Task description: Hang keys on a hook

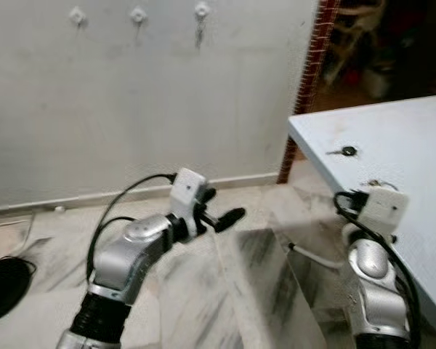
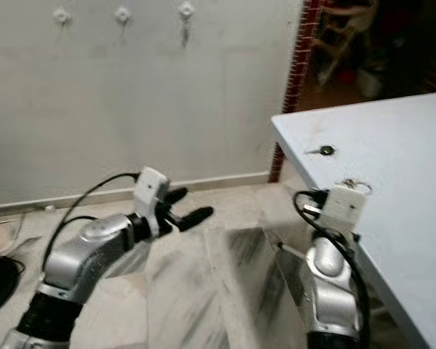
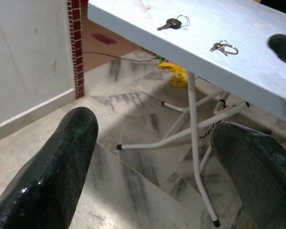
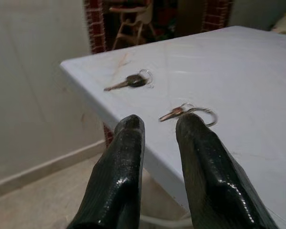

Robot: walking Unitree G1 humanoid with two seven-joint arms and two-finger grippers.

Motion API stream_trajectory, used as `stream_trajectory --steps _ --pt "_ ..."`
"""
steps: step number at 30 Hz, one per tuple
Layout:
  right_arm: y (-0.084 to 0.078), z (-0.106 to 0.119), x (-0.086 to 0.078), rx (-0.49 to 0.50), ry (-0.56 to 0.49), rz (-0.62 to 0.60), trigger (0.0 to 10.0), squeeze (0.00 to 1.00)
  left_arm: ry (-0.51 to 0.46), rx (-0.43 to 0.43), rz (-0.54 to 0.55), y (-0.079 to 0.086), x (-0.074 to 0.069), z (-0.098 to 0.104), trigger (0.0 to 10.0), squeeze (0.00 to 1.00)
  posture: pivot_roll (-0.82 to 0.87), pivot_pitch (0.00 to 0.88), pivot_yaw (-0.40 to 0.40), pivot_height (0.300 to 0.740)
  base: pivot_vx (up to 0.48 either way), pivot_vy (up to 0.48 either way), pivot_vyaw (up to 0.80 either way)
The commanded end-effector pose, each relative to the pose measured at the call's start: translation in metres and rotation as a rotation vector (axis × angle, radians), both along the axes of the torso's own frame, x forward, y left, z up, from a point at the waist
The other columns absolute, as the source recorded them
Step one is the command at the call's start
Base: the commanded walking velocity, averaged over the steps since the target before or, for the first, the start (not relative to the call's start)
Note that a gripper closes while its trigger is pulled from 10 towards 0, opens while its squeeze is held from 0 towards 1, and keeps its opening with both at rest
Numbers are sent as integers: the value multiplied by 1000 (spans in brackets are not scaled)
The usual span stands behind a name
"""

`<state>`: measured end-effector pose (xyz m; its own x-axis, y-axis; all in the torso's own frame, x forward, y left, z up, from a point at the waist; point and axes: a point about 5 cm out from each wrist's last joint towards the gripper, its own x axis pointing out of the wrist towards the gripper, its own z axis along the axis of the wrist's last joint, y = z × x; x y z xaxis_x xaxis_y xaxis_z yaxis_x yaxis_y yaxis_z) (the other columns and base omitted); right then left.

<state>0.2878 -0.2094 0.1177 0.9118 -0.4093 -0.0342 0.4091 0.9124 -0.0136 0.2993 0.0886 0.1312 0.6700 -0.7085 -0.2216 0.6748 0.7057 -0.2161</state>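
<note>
white folding table [image 1: 414, 138] w/ black-headed key [image 1: 344, 151] & a 2nd key on ring [image 4: 187, 112] nr its edge

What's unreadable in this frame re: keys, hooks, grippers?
- Wall hooks: small and blurred in the eye views; their shape can't be told.
- Near key ring: the right gripper partly covers it in the right wrist view; key count unclear.
- Black-headed key: too small to read its teeth.
- Left gripper: open, nothing held.
</note>
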Motion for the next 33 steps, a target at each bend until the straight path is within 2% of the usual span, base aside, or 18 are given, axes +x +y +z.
stream_trajectory --steps 1,12,20,21,25,33 --pt "-4 2 0 -5 -2 -12 10000 0 -15 -9 -6 -6 3 4 10000 0 39 0 48 740 0 0 -800" --pt "-3 4 2 -14 -1 4 10000 0 -2 -39 58 -5 12 7 10000 0 32 0 49 740 0 0 -800" --pt "6 1 -2 -50 12 189 10000 0 -1 -25 95 5 13 1 10000 0 34 0 30 740 0 0 -759" --pt "5 2 -5 -83 13 228 10000 0 -4 -19 117 11 14 -2 10000 0 26 0 23 740 0 0 -513" --pt "1 2 -9 -101 27 253 10000 0 -11 -12 143 14 15 -4 10000 0 16 0 14 740 0 0 -530" --pt "-9 2 -20 -126 62 271 10000 0 -14 -31 162 11 18 -6 10000 0 -17 0 -1 740 0 0 -774"
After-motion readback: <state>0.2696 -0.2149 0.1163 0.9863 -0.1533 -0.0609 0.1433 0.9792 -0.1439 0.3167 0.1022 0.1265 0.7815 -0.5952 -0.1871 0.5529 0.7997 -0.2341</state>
